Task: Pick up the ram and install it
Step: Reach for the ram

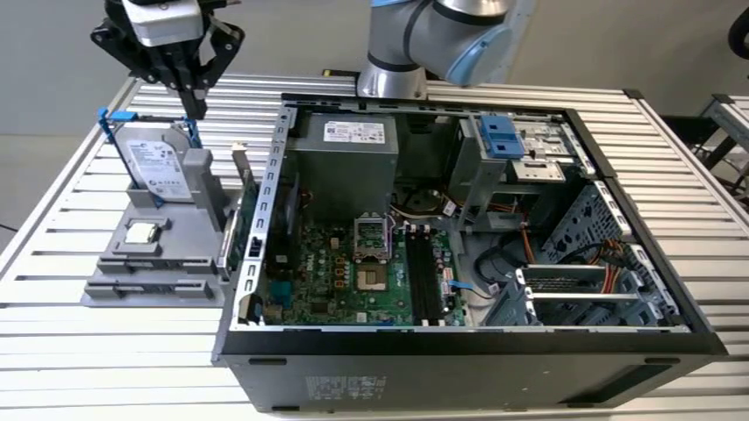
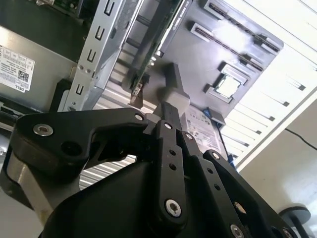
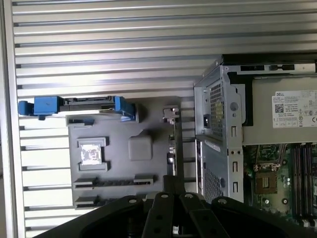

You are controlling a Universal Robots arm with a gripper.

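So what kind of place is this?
Probably a robotics lab: a robot arm beside an open computer case on a slatted metal table, with a hard drive standing in a grey holder.

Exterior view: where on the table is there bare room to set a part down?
Bare table slats lie in front of the fixture and along its side on the exterior view's left; also past the case on the exterior view's right. Crowded: the gap between fixture and case, where an expansion card stands.
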